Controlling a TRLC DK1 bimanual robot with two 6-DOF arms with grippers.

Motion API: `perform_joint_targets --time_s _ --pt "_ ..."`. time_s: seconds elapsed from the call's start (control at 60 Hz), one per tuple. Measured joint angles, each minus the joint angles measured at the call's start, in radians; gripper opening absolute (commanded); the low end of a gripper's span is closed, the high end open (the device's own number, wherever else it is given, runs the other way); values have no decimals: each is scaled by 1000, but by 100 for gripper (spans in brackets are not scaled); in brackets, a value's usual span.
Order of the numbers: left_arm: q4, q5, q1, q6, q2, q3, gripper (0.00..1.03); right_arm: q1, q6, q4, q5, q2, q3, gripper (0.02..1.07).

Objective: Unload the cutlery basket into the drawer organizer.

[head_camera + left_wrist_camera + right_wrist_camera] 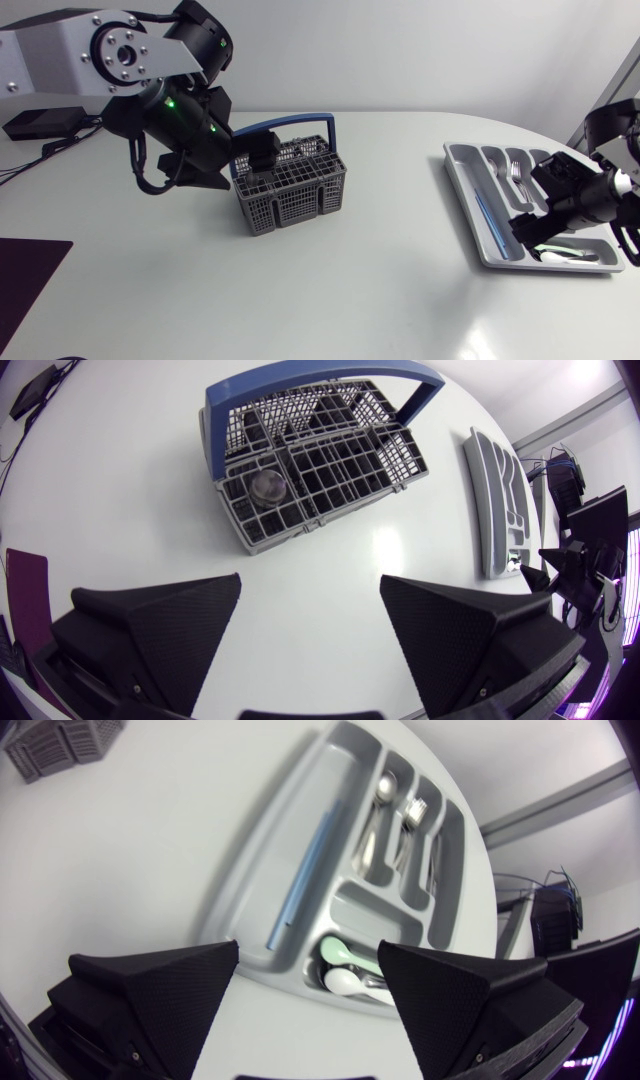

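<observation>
The grey mesh cutlery basket (290,190) stands upright near the table's middle under its raised blue arched handle (285,125), and one rounded metal piece (268,485) shows in a corner cell. Well apart from it lies the flat grey drawer organizer (460,160). A long pale-blue piece (300,885) lies in its long side compartment, a spoon (380,800) and a fork (415,815) in the neighbouring slots, and a green spoon (345,954) beside a white spoon (345,982) in the cross compartment.

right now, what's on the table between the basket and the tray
Nothing: the head view shows only bare table between the basket and the tray.
</observation>
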Motion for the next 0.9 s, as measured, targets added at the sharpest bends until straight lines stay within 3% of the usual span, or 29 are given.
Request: perform_joint_targets --time_s 0.117,0.367,0.6,0.9 --pt "-14 0 10 0 0 0 98 73 43 -89 -143 -26 92 102" --pt "-50 0 35 -3 -2 0 98 229 125 -142 -284 12 232 102" --pt "-131 0 61 39 -9 74 98 377 187 -166 -351 93 347 102" --pt "-134 0 97 235 -74 71 98 515 269 -180 -410 239 517 102"
